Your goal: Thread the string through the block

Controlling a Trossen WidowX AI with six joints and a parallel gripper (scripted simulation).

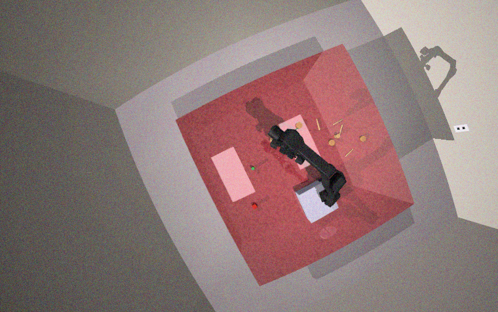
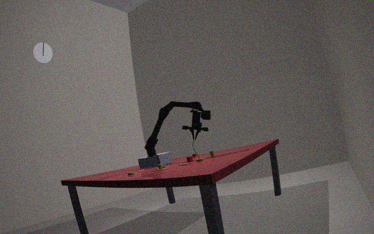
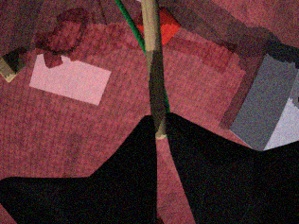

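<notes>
My gripper (image 2: 194,139) (image 3: 158,122) is shut on the thin wooden stick (image 3: 151,27), near one end, high above the table (image 1: 279,227) (image 2: 190,169). The green string (image 2: 194,148) (image 3: 130,19) hangs from the gripper to the round wooden button (image 1: 299,125) (image 2: 200,160). A red block (image 2: 189,159) (image 3: 170,33) stands on the table below, partly behind the stick in the wrist view; no hole is clear in it from here. The arm hides most of it in the top view. The string does not visibly pass through it.
Loose sticks (image 1: 318,124) (image 1: 348,152) and wooden discs (image 1: 331,141) (image 1: 363,138) lie beyond the button. A wooden piece (image 2: 211,153) (image 3: 8,72), a green piece (image 1: 252,168) and a small red piece (image 1: 254,206) stand elsewhere. Pink patches (image 1: 233,174) (image 3: 78,79) mark the table. The arm's base box (image 1: 312,207) is pale.
</notes>
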